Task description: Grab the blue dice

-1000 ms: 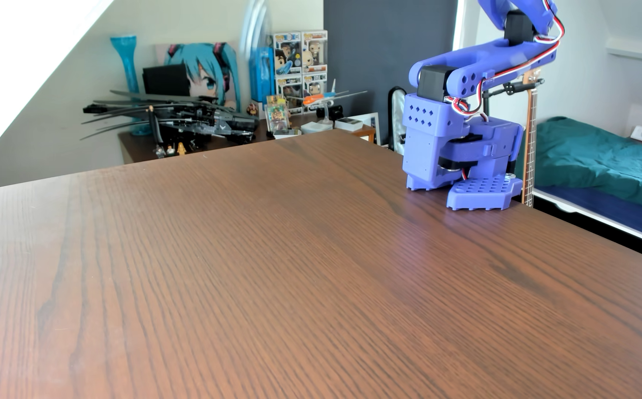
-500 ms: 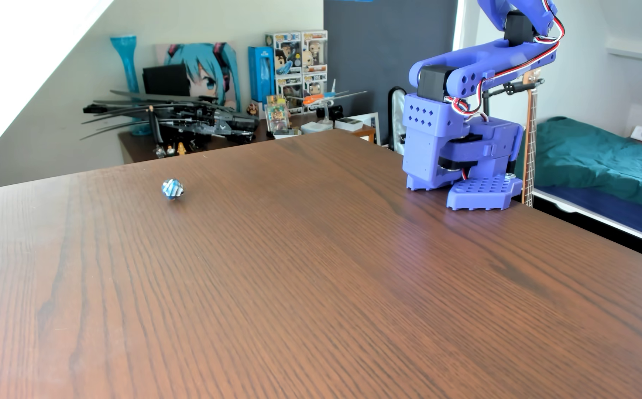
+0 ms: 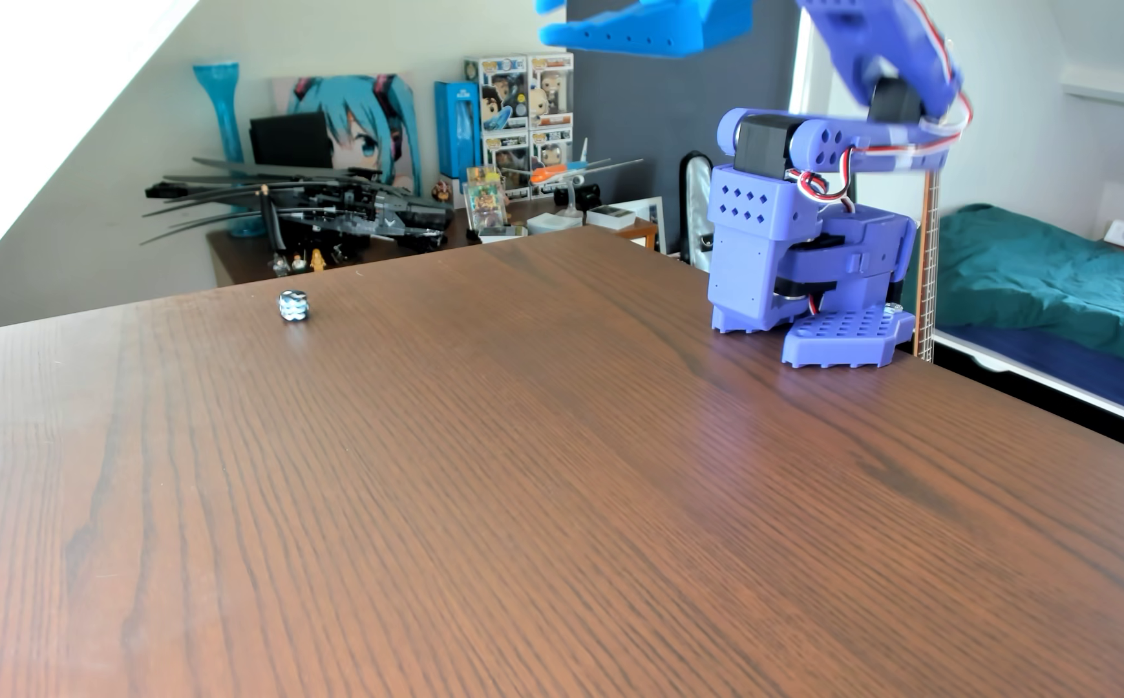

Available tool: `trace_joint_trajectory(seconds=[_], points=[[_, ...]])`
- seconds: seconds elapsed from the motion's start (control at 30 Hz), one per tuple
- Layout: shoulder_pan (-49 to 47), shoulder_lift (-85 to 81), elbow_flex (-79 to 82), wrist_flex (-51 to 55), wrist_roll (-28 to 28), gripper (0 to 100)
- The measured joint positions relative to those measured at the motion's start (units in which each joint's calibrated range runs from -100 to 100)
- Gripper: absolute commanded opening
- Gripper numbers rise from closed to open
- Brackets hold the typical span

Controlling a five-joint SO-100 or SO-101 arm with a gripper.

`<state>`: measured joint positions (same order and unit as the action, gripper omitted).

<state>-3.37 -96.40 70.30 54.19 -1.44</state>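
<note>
Grasp not begun: blue dice [image 3: 293, 305] sits alone on table [image 3: 545, 503] at 10 o'clock from centre, gripper [image 3: 549, 20] high at 12 o'clock, well apart, fingers parted, holding nothing; approach, descent, closing remain

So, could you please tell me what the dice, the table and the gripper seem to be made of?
Dice: likely glossy plastic, judging by the bright glints on its dark blue faces. Table: brown wood or wood-look laminate, with printed-looking grain and a soft sheen. Gripper: matte blue plastic, probably 3D-printed, with rows of small holes.
</note>
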Motion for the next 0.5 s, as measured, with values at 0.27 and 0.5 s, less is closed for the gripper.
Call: trace_joint_trajectory(seconds=[0.27,0.5], points=[[-0.49,-2.26,6.37,0.0,0.0,1],[-0.73,-2.26,16.78,0.0,0.0,1]])
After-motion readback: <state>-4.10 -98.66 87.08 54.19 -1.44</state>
